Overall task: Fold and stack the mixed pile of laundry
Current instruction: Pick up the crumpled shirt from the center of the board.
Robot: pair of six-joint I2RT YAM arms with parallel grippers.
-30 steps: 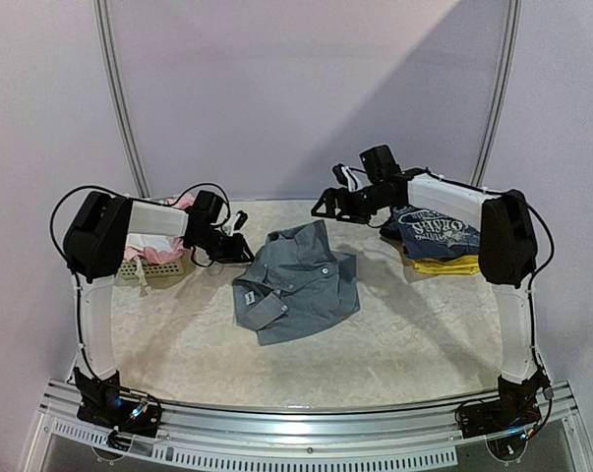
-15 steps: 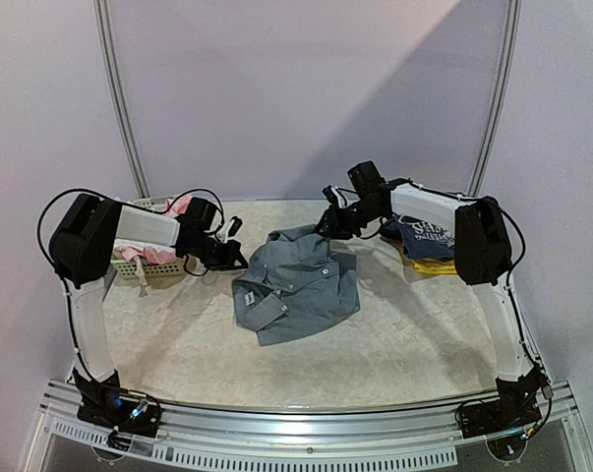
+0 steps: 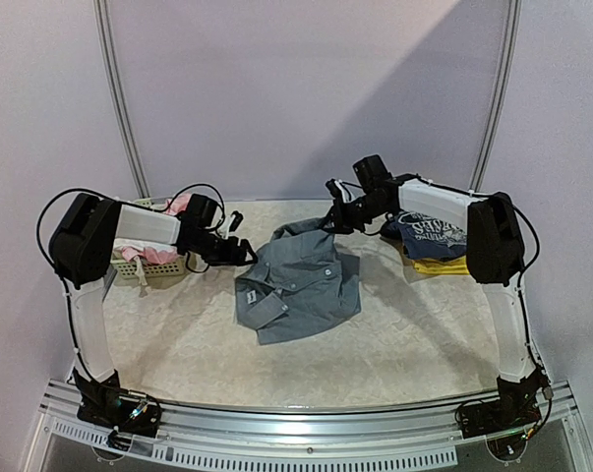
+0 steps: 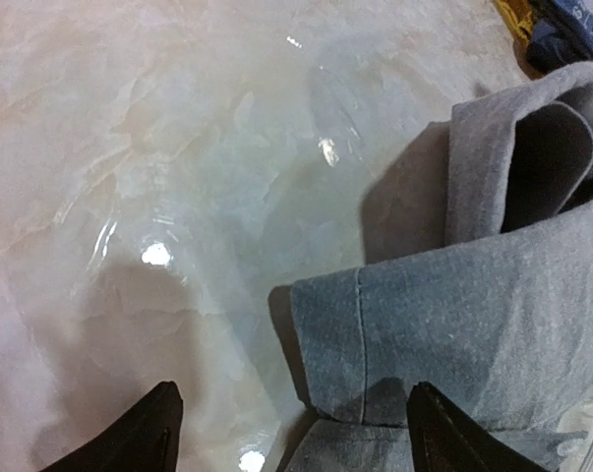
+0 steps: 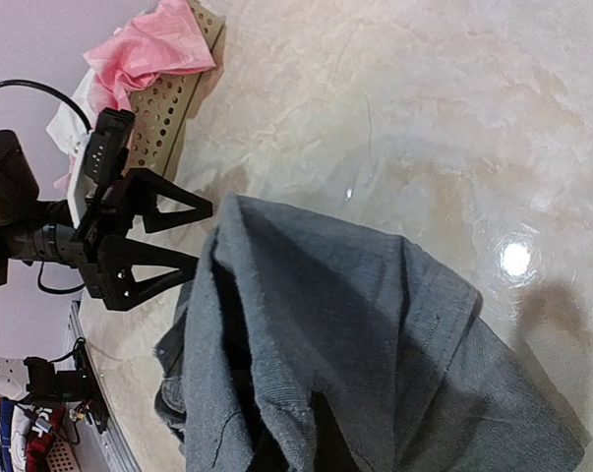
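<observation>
- The grey shirt (image 3: 298, 280) is lying in the middle of the bench (image 3: 178, 344).
- The right gripper (image 3: 330, 222) is pinching the shirt's far edge tight and holding it up a little.
- The left gripper (image 3: 247, 254) is hanging wide open at the shirt's left edge.
- A navy tee (image 3: 432, 234) is sitting on a yellow piece (image 3: 444, 264) on the right.

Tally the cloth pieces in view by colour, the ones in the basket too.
grey shirt: 1
navy tee: 1
yellow piece, under the tee: 1
pink piece, in the basket: 1
white piece, beside the pink one: 1
Total: 5 in view; the basket may hide more.
</observation>
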